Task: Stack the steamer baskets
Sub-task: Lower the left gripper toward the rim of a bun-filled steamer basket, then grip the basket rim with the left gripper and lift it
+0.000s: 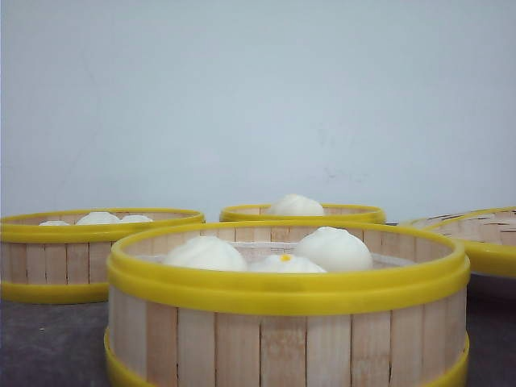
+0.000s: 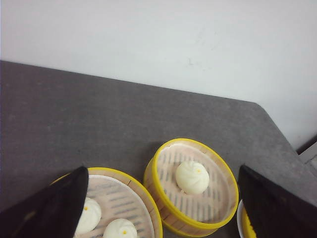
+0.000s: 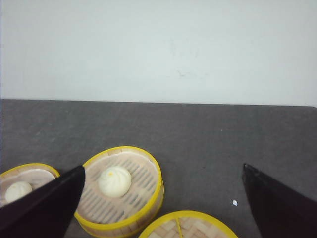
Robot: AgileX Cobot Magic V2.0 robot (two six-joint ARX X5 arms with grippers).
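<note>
Front view, nearest basket point(image 1: 286, 322) with three buns point(image 1: 206, 254), left basket point(image 1: 72, 254), far basket point(image 1: 302, 213) holding one bun, lid point(image 1: 476, 234) at right, all on grey table point(image 1: 48, 347), wrist views alone show left gripper point(image 2: 163, 208) and right gripper point(image 3: 163, 208), both spread, empty.
</note>
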